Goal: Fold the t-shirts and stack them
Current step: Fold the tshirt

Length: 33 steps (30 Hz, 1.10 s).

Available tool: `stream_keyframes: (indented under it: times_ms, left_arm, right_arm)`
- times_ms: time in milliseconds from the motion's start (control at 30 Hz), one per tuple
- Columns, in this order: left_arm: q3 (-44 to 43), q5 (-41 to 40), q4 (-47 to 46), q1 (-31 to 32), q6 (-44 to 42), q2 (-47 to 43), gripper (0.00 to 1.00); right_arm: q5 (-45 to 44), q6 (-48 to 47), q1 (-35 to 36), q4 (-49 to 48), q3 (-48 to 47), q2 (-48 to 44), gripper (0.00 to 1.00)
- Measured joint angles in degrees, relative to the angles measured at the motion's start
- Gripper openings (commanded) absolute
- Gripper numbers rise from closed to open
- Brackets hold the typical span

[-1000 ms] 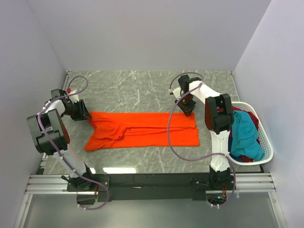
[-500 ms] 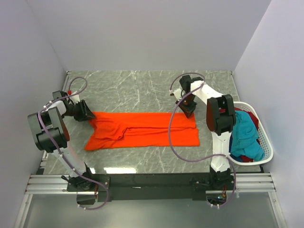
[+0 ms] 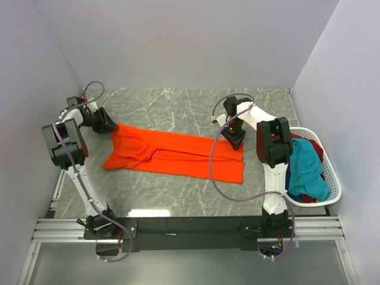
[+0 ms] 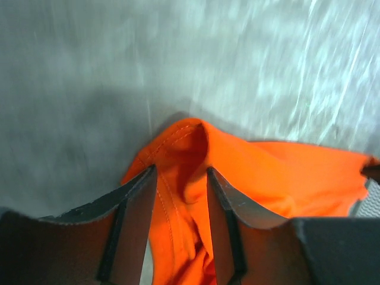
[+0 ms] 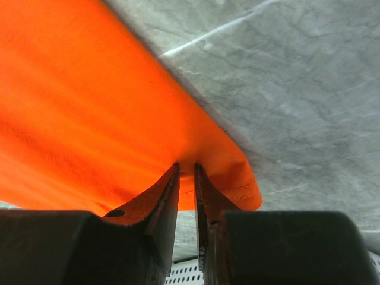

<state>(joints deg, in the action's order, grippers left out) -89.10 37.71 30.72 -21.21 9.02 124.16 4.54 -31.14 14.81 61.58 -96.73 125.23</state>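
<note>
Since the left fingers (image 4: 142,196) grip bunched shirt (image 3: 178,154) half open and the right fingers (image 5: 169,187), nearly closed, pinch only its edge, pulling may slip either

The setting is a robotics laboratory test cell. Indicators: the left arm (image 3: 62,148) and the right arm (image 3: 273,142) are bolted to an aluminium rail frame (image 3: 190,227) at the near edge of a marble-pattern counter (image 3: 172,107), with exposed cables (image 3: 212,172) looped along them. Plain pale partition walls (image 3: 178,41) enclose the counter on three sides; the work pieces are an orange t-shirt (image 3: 178,155) on it and a white basket (image 3: 336,178) of garments at its right.
</note>
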Motion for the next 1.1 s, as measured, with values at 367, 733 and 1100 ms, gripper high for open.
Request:
stream_keyframes:
  times_ms: [367, 733, 1100]
  left_arm:
    - [-9.3, -4.4, 1.0, 1.8, -4.0, -2.6, 0.51]
    - [16.5, -5.9, 1.9, 2.3, -4.8, -29.4, 0.32]
    - [14.4, -7.6, 5.1, 0.3, -4.6, -15.4, 0.14]
  right_arm:
    - [4.0, 0.2, 2.8, 2.1, 0.5, -1.1, 0.24]
    - [4.7, 1.2, 3.4, 2.0, 0.7, -2.1, 0.24]
    - [5.6, 1.5, 5.3, 0.6, 7.4, -4.1, 0.22]
